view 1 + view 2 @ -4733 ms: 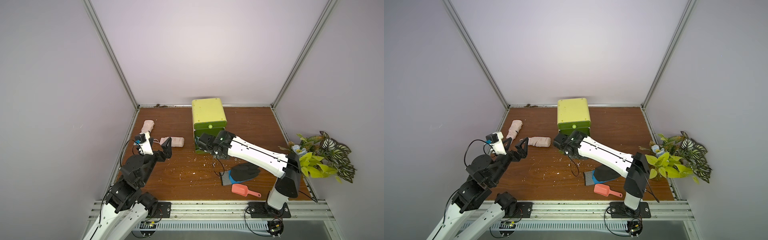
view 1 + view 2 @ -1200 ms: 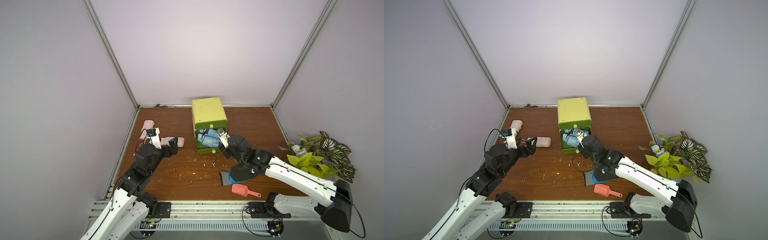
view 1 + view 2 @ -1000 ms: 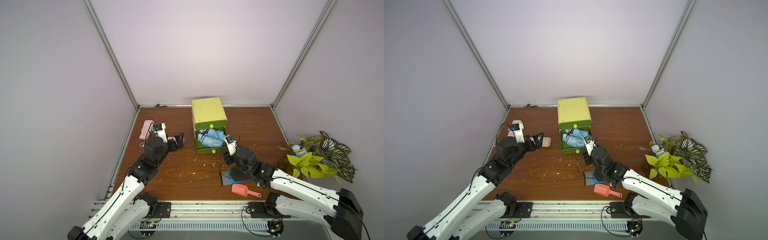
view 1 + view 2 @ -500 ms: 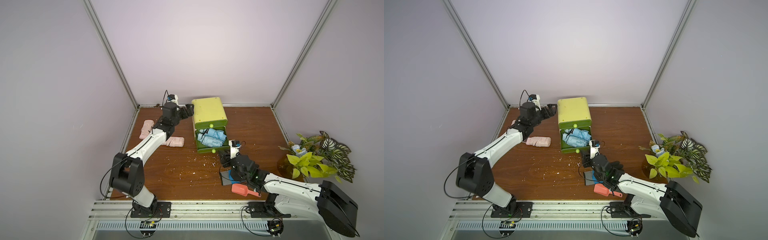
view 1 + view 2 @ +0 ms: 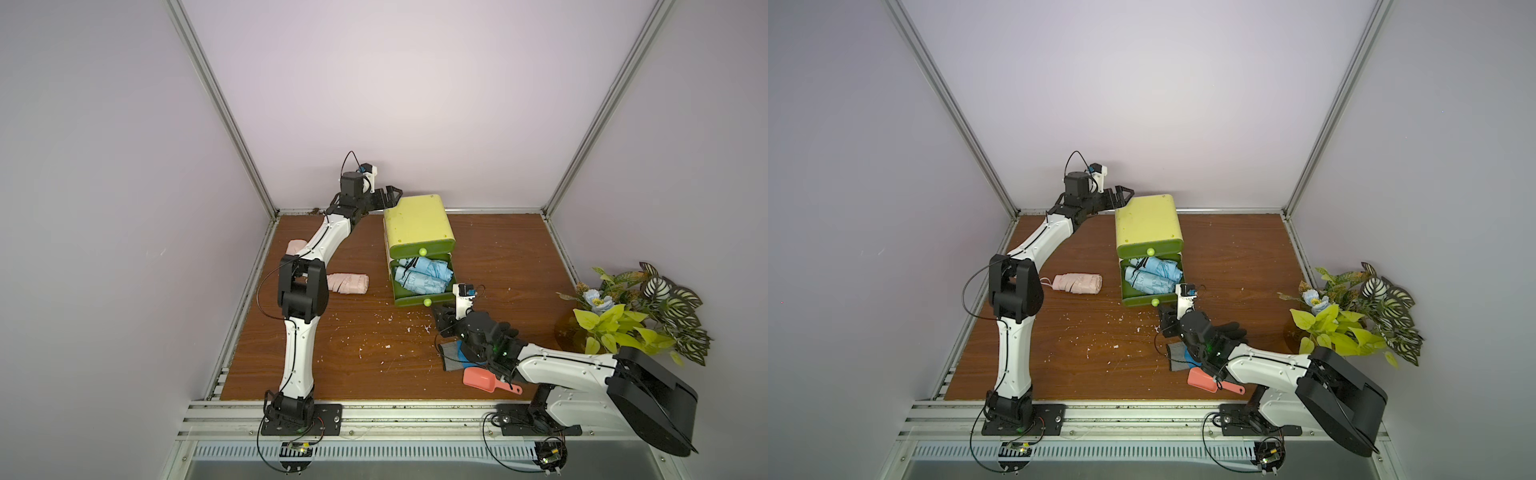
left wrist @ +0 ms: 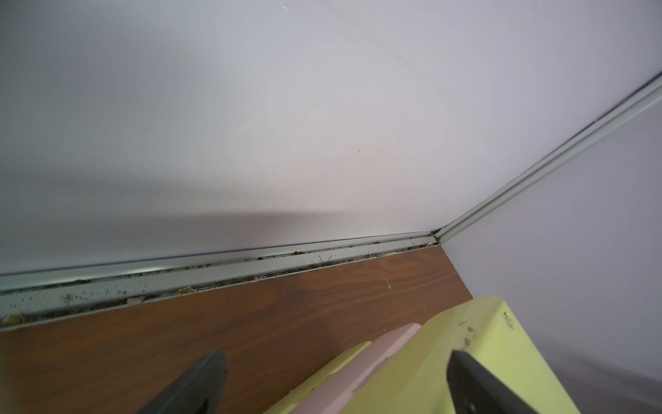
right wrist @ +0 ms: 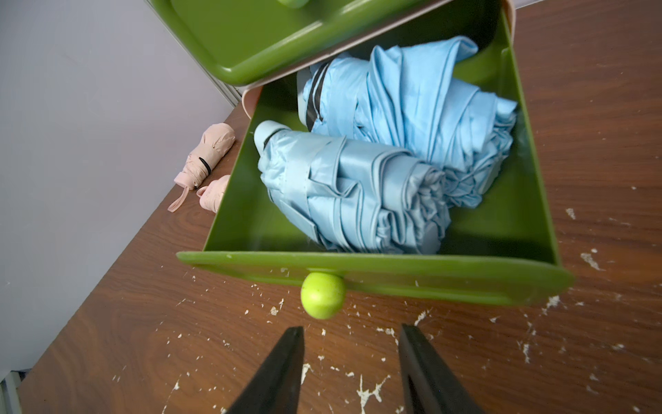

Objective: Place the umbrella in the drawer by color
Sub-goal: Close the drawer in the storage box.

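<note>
The green drawer cabinet [image 5: 417,226] stands at the back middle, its lower drawer [image 5: 419,296] pulled out. Two light blue folded umbrellas [image 7: 358,193] lie inside it. One pink folded umbrella [image 5: 347,284] lies on the table left of the cabinet. A second pink umbrella [image 5: 296,246] lies further back, partly hidden by my left arm. My left gripper [image 5: 388,195] is open at the cabinet's rear left top corner [image 6: 465,344], holding nothing. My right gripper [image 7: 351,328] is open and empty just in front of the lower drawer's round knob [image 7: 323,294].
A potted plant [image 5: 631,316] stands at the right edge. A red scoop [image 5: 484,380] and a dark glove on a blue and grey thing [image 5: 451,353] lie under my right arm. White crumbs [image 5: 386,320] litter the wood. The back wall is close behind my left gripper.
My left arm swung from the pink umbrellas to the cabinet's rear left corner. My right arm lowered its gripper in front of the drawer, which now stands open showing the blue umbrellas.
</note>
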`<state>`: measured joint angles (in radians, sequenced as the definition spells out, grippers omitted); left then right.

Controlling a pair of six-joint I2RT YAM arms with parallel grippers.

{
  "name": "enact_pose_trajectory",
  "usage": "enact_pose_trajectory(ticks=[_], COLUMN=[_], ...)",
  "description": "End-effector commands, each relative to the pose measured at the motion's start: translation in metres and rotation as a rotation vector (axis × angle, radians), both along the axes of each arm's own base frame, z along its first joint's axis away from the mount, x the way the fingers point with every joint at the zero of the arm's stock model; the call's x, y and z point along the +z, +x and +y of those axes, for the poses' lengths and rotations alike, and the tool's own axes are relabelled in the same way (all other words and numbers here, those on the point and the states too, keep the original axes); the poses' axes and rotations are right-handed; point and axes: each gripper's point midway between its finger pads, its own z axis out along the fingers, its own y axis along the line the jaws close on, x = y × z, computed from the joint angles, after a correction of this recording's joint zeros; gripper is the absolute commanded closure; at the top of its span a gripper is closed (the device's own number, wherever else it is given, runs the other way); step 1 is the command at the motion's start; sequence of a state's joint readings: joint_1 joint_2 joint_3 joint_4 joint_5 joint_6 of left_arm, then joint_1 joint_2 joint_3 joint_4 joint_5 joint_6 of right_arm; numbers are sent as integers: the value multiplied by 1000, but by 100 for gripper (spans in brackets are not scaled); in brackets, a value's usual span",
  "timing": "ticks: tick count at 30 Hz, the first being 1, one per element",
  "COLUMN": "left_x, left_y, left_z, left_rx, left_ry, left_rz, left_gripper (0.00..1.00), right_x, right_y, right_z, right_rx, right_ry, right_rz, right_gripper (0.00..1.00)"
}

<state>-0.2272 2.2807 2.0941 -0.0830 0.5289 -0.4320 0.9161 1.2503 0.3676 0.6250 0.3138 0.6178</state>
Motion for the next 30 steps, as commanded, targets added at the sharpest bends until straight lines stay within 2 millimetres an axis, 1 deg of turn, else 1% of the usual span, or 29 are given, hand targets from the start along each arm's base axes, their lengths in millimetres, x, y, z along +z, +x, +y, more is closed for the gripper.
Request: enact_pose_trajectory(ticks=[1, 4, 9, 11, 16, 20, 23, 26, 30], left_x=[-3, -7, -13, -16, -23, -21, -20, -21, -26], left_y=[-12, -15, -22, -26, -39, -47, -50, -52, -54], left_z=[-14, -19, -29, -35, -50, -53, -54, -55, -56], left_rx=[-157, -189, -217, -229, -251, -253, -257, -263, -263], left_ry=[23, -12, -63, -66, -67, -97, -121, -137, -143], left_rz=[-6, 8, 32, 42, 64, 61, 74, 93, 117], left_gripper=[1, 1, 1, 1, 1, 1, 1, 1, 1], right_x=[25, 25, 30, 35, 54, 66, 73, 79, 76], right_y=[8, 15, 31, 37, 48, 61, 71, 80, 95], right_z=[14, 15, 31, 40, 49, 56, 56, 49, 42], right_rx=[9, -13, -21, -11, -13, -15, -33, -60, -80], right_ry=[69, 83, 75, 71, 65, 23, -6, -17, -38], right_rz=[-45, -65, -125, -150, -233, -272, -296, -312, -320], right_gripper=[50, 51, 52, 53, 53, 53, 53, 53, 52])
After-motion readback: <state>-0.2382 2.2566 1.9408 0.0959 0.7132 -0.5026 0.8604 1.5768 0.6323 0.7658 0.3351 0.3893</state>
